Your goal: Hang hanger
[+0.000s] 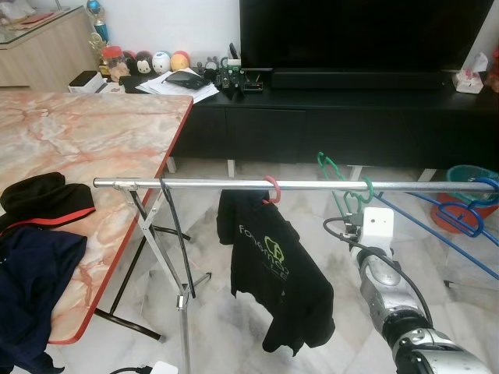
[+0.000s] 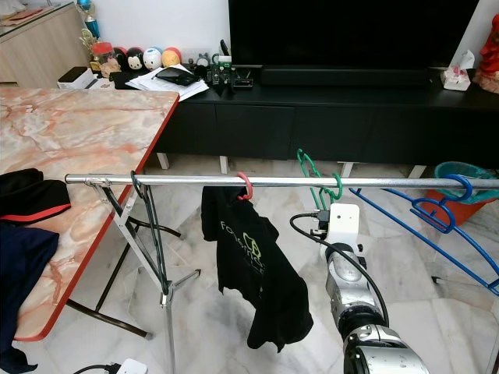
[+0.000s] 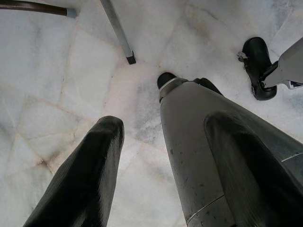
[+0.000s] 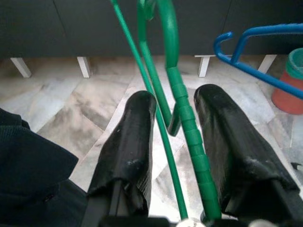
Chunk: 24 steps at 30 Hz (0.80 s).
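The rail (image 2: pixel 273 181) had open stretch between the pink hook (image 2: pixel 247 185) with its black shirt (image 2: pixel 253 273) and the green hanger (image 2: pixel 320 183). A blue hanger hung at the rail's right end, and the marble surface (image 2: pixel 78 148) boxed in its left.

Both head eyes look forward and down from above the silver rail (image 1: pixel 257 185), facing the black TV cabinet (image 2: pixel 327 117) across the room, sharing almost the whole scene with a slight sideways offset. The right wrist camera sits very close behind its right gripper (image 4: pixel 173 118), looking along the fingers past the green hanger (image 4: pixel 177 94) toward that same cabinet and marble floor (image 4: pixel 71 109). The left wrist camera points straight down at the floor, close over its left gripper (image 3: pixel 161 165).
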Available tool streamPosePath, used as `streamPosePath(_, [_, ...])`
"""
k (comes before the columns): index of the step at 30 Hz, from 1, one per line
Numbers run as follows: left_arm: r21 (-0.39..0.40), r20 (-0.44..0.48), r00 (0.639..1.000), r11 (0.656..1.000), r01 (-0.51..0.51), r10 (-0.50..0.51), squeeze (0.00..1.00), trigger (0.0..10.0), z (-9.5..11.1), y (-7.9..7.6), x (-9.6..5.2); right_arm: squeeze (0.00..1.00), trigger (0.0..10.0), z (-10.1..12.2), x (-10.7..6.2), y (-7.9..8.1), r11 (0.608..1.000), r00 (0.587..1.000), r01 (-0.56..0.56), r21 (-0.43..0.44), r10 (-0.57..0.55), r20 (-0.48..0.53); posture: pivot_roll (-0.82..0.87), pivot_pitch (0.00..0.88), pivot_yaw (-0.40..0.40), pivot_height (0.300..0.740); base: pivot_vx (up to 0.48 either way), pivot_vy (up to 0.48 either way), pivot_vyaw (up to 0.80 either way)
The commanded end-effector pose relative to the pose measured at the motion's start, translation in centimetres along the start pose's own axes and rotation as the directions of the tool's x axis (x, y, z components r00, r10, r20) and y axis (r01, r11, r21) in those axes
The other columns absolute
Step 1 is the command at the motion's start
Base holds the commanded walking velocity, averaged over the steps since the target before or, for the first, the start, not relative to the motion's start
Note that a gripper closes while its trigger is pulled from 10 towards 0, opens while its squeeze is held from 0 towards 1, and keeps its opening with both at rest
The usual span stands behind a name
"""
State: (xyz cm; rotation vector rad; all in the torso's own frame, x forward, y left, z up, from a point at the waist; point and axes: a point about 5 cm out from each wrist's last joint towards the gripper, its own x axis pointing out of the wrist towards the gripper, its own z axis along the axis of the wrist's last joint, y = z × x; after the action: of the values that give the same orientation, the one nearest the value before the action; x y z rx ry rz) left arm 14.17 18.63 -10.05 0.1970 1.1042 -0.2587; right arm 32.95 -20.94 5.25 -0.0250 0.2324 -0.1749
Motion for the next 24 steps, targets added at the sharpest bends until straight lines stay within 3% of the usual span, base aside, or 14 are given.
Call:
streamPosePath(1, [0.016, -0.029, 1.0, 1.0, 0.008, -0.008, 0.0, 10.0, -0.6, 0.0, -0.1, 1.0, 10.0, 0.5, -0.2, 0.1, 0.999, 0.998, 0.008, 0.033, -0.01, 0.061, -0.23, 0.0, 0.06, 0.74, 0.0, 0.0, 0.0])
streamPosePath(5, [0.02, -0.031, 0.999, 1.0, 0.012, -0.011, 0.0, 10.0, -0.6, 0.0, -0.1, 1.0, 10.0, 0.3, -1.1, 0.1, 0.997, 0.989, 0.018, 0.072, -0.028, 0.143, -0.23, 0.0, 0.06, 0.74, 0.0, 0.0, 0.0])
streamPosePath(13, [0.02, -0.032, 0.999, 1.0, 0.018, -0.018, 0.0, 10.0, -0.6, 0.1, -0.1, 1.0, 10.0, -0.6, -2.4, 0.3, 0.999, 0.979, 0.016, 0.052, -0.026, 0.201, -0.23, 0.0, 0.058, 0.74, 0.0, 0.0, 0.0])
streamPosePath(15, [0.023, -0.033, 0.999, 1.0, 0.021, -0.02, 0.0, 10.0, -0.6, 0.1, -0.1, 1.0, 10.0, -1.0, -3.5, -0.4, 0.996, 0.967, 0.06, 0.069, -0.076, 0.245, -0.23, 0.0, 0.059, 0.74, 0.0, 0.0, 0.0])
streamPosePath(24, [0.032, -0.033, 0.999, 0.999, 0.023, -0.022, 0.0, 10.0, -0.6, 0.1, -0.1, 1.0, 10.0, -1.9, -5.8, -1.1, 0.996, 0.956, 0.082, 0.039, -0.09, 0.281, -0.24, 0.0, 0.057, 0.74, 0.0, 0.0, 0.0])
